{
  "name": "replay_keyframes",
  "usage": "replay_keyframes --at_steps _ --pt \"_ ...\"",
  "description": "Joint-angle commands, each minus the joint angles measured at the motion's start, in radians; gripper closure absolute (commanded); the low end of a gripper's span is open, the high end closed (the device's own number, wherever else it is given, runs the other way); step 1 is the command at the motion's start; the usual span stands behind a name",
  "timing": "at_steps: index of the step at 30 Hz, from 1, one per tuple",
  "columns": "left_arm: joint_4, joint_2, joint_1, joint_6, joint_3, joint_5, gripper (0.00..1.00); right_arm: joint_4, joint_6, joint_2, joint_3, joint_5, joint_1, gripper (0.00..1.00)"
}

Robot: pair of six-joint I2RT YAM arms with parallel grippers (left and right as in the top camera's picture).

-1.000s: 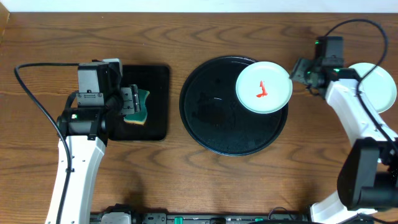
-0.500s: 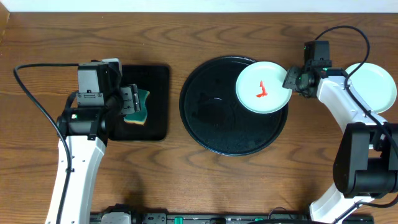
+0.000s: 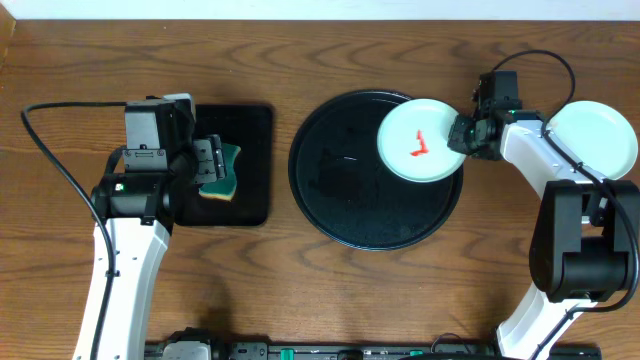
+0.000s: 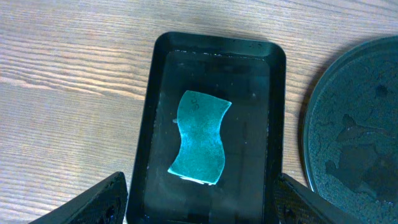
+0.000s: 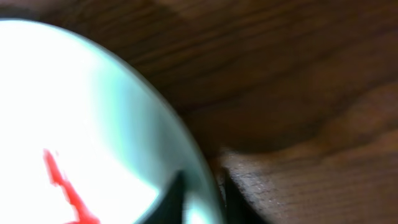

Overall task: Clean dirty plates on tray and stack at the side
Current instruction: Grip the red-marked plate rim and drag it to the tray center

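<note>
A pale mint plate (image 3: 420, 142) with a red sauce smear lies on the upper right of the round black tray (image 3: 350, 190). My right gripper (image 3: 462, 133) is shut on its right rim. In the right wrist view the two fingers pinch the plate's edge (image 5: 81, 124), one on top and one below, at the right gripper (image 5: 199, 199). A second, clean plate (image 3: 600, 135) sits on the table at the far right. My left gripper (image 3: 212, 165) hangs open over a teal sponge (image 4: 200, 138).
The sponge lies in a small rectangular black tray (image 4: 255, 124) left of the round tray (image 4: 354, 137). Wet streaks show on the round tray's surface. Bare wooden table runs along the front and between the two trays.
My right gripper slid left to the smeared plate's rim and closed on it; the plate shifted slightly. The left arm has not moved.
</note>
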Motion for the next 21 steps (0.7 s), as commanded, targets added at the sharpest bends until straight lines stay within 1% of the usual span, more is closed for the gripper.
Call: replay_keyframes --at_steps 1,9,14,17,21 --pt "0.001 -0.008 0.002 -0.006 -0.002 -0.004 0.24 -0.008 -0.002 0.008 0.003 -0.011 0.011 0.99" --pt "0.001 -0.008 0.002 -0.006 -0.002 -0.004 0.24 -0.038 0.013 -0.094 0.055 -0.011 0.024 0.99" --pt "0.001 -0.008 0.002 -0.006 -0.002 -0.004 0.24 -0.064 0.012 -0.173 0.062 -0.055 0.042 0.99" --pt "0.001 -0.008 0.002 -0.006 -0.002 -0.004 0.24 -0.095 0.014 -0.176 0.061 -0.106 0.085 0.99" --pt "0.001 -0.005 0.003 -0.006 -0.002 -0.004 0.24 -0.131 0.076 -0.123 0.061 -0.123 0.169 0.99"
